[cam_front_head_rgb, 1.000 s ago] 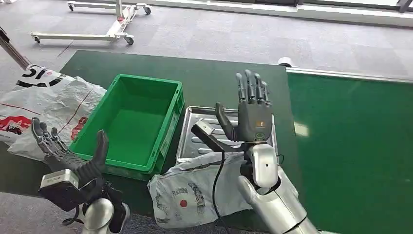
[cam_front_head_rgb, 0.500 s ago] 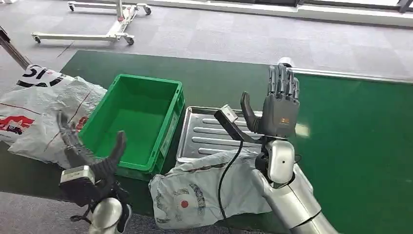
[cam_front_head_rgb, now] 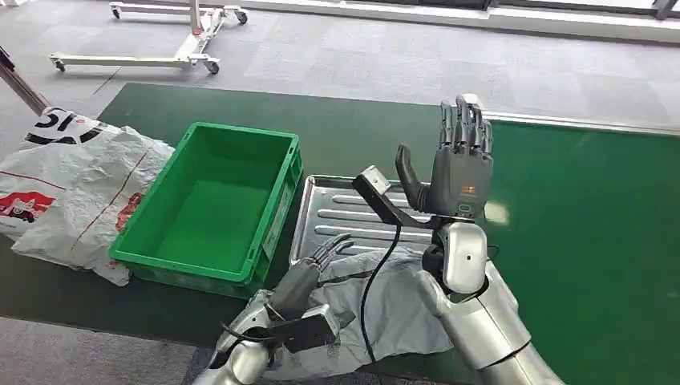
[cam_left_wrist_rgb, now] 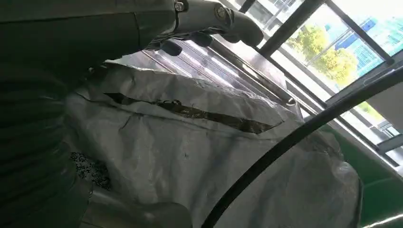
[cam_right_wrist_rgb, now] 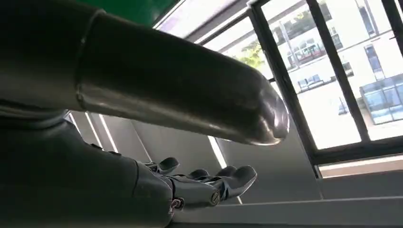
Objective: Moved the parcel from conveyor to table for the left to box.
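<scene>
Judging the move off the belt done, I see the grey parcel (cam_front_head_rgb: 353, 309) lying at the table's (cam_front_head_rgb: 377, 128) near edge below the tray (cam_front_head_rgb: 321, 210), my left hand (cam_front_head_rgb: 309, 273) resting on it, grip unclear, right hand (cam_front_head_rgb: 449, 172) raised, empty, and the green box (cam_front_head_rgb: 212, 200) unfilled.

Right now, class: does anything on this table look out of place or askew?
Yes. The grey parcel lies crumpled at the table's near edge, partly on the metal tray, not in the empty green box. The left hand rests on it; the right hand is raised, open.
</scene>
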